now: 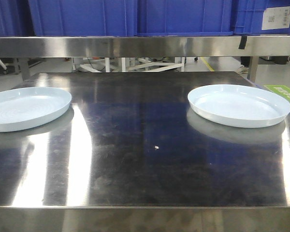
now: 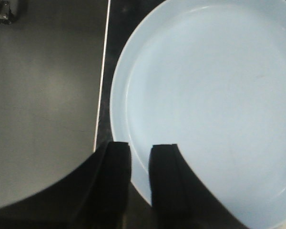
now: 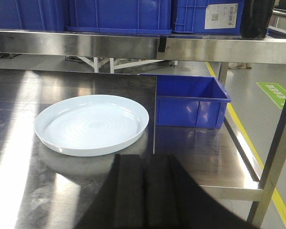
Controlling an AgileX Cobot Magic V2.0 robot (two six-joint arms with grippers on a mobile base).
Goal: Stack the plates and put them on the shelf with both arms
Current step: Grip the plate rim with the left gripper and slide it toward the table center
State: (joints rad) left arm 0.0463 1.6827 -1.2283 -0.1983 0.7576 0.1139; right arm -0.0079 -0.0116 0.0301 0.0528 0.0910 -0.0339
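Two plates on table (image 1: 135, 159), well apart: left plate (image 1: 24, 108) mid-left, right plate (image 1: 239, 105) mid-right. Left gripper (image 2: 139, 149) fingers parted over left plate's rim. Right gripper (image 3: 143, 161) fingers together, empty, bottom centre.

Two plates rest well apart on the counter (image 1: 150, 145): one (image 1: 24, 108) at the left edge, one (image 1: 239, 105) near the right edge.

The left plate (image 1: 24, 108), round, shallow, glossy pale bluish-white, lies flat near the table (image 1: 135, 159) edge; the right plate (image 1: 239, 105), identical, lies flat well apart, unstacked; behind stands the brushed-steel shelf (image 1: 135, 47), bearing blue crates (image 1: 183, 17).
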